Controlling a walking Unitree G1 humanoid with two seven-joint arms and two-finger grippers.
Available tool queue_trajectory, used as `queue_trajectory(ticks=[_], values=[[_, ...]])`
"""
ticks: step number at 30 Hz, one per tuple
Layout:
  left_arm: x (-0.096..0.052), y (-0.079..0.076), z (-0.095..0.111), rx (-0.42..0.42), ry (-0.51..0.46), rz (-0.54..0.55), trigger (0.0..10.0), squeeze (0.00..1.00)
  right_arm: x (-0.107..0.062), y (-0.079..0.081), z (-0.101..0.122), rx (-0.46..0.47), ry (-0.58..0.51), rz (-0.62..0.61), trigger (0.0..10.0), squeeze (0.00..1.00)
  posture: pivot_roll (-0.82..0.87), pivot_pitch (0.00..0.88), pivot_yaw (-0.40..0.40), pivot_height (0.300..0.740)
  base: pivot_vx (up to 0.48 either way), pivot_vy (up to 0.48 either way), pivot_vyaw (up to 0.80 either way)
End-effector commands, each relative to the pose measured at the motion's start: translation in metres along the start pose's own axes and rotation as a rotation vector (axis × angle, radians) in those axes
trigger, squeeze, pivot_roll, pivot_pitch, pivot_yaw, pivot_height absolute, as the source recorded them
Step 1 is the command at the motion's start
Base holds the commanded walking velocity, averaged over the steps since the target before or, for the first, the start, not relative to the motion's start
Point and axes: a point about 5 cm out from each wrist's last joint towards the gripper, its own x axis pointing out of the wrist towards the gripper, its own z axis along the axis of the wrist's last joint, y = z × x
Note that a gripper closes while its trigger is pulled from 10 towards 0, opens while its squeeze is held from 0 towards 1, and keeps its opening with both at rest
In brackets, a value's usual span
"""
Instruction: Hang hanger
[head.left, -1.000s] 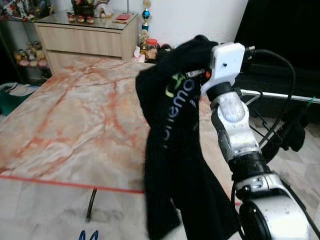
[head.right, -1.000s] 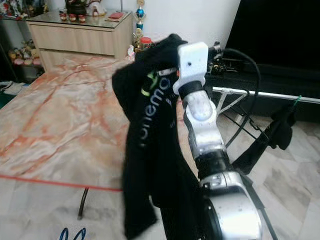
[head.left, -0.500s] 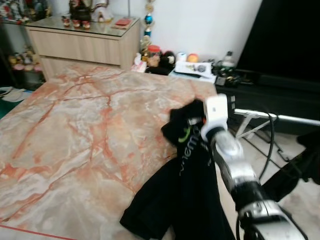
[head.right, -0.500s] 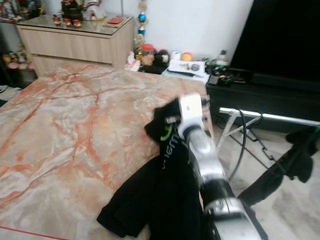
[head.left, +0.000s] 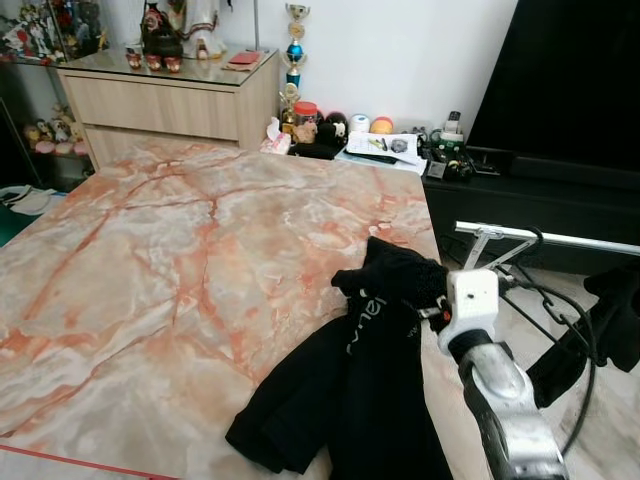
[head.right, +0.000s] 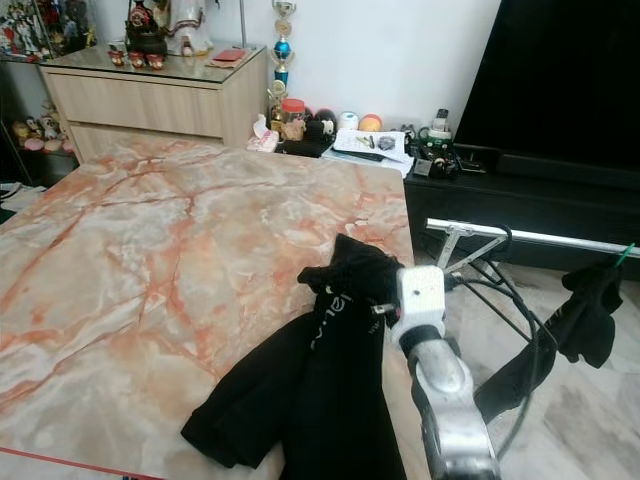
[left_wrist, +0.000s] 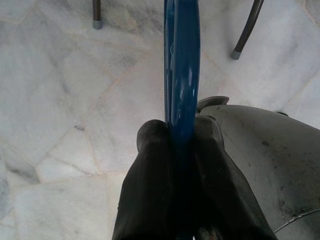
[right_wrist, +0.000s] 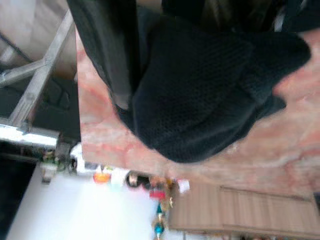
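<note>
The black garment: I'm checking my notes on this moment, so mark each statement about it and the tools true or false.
1. The black garment lies on the marble table. True.
2. The left tool is shut on a blue hanger. True.
3. The right tool is near the wooden cabinet. False: it is at the garment, by the table's edge.
4. The garment is white. False: it is black with light lettering.

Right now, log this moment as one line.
right claw: shut on black shirt | shirt: on marble table | left claw: shut on blue hanger
</note>
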Motion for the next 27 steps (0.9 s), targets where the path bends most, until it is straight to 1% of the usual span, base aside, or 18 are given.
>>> queue_trajectory(ticks=[1,5,8,11,12,14,15,18,19,20,21,22,23,25,27], values=[[0.000,-0.007,-0.008,0.026,0.031,-0.030,10.0,0.00,-0.004,0.007,-0.004,-0.015,0.039,0.052,10.0,0.00,0.10,0.000,-0.065,0.740,0.000,0.000,0.00],[0.000,-0.008,-0.008,0.031,0.033,-0.035,10.0,0.00,-0.011,0.007,-0.014,-0.028,0.104,0.065,10.0,0.00,0.10,0.000,-0.069,0.740,0.000,0.000,0.00],[-0.001,-0.008,-0.009,0.034,0.034,-0.037,10.0,0.00,-0.016,0.008,-0.016,-0.022,0.127,0.074,10.0,0.00,0.10,0.000,-0.071,0.740,0.000,0.000,0.00],[-0.001,-0.008,-0.009,0.038,0.035,-0.038,10.0,0.00,-0.021,0.007,-0.016,-0.032,0.144,0.087,10.0,0.00,0.10,0.000,-0.071,0.740,0.000,0.000,0.00],[-0.001,-0.008,-0.010,0.041,0.036,-0.038,10.0,0.00,-0.026,0.007,-0.014,-0.053,0.133,0.109,10.0,0.00,0.10,0.000,-0.071,0.740,0.000,0.000,0.00],[-0.001,-0.008,-0.010,0.042,0.037,-0.038,10.0,0.00,-0.027,0.007,-0.013,-0.058,0.123,0.117,10.0,0.00,0.10,0.000,-0.071,0.740,0.000,0.000,0.00],[-0.001,-0.008,-0.010,0.048,0.038,-0.039,10.0,0.00,-0.033,0.006,-0.007,-0.029,0.074,0.124,10.0,1.00,0.09,0.000,-0.070,0.740,0.000,0.000,0.00],[-0.001,-0.008,-0.011,0.051,0.040,-0.040,10.0,0.00,-0.037,0.005,-0.004,-0.009,0.048,0.103,10.0,1.00,0.09,0.000,-0.072,0.740,0.000,0.000,0.00],[-0.001,-0.008,-0.011,0.053,0.041,-0.041,10.0,0.00,-0.040,0.002,-0.005,-0.034,0.039,0.063,10.0,1.00,0.10,0.000,-0.072,0.740,0.000,0.000,0.00],[-0.001,-0.008,-0.011,0.053,0.041,-0.041,10.0,0.00,-0.040,0.002,-0.005,-0.034,0.039,0.063,10.0,1.00,0.10,0.000,-0.072,0.740,0.000,0.000,0.00],[-0.001,-0.008,-0.011,0.055,0.040,-0.042,10.0,0.00,-0.043,-0.001,-0.006,-0.053,0.030,0.009,10.0,1.00,0.10,0.000,-0.072,0.740,0.000,0.000,0.00],[-0.001,-0.008,-0.011,0.056,0.040,-0.042,10.0,0.00,-0.046,-0.002,-0.010,-0.027,0.035,-0.026,10.0,0.00,0.10,0.000,-0.073,0.740,0.000,0.000,0.00],[-0.001,-0.008,-0.011,0.056,0.040,-0.042,10.0,0.00,-0.046,-0.002,-0.010,-0.027,0.035,-0.026,10.0,0.00,0.10,0.000,-0.073,0.740,0.000,0.000,0.00],[-0.001,-0.008,-0.011,0.060,0.039,-0.043,10.0,0.00,-0.050,-0.001,-0.015,0.009,0.043,-0.055,10.0,0.00,0.10,0.000,-0.073,0.740,0.000,0.000,0.00],[-0.001,-0.007,-0.011,0.065,0.036,-0.044,10.0,0.00,-0.054,0.001,-0.025,0.037,0.077,-0.079,10.0,0.00,0.10,0.000,-0.072,0.740,0.000,0.000,0.00]])
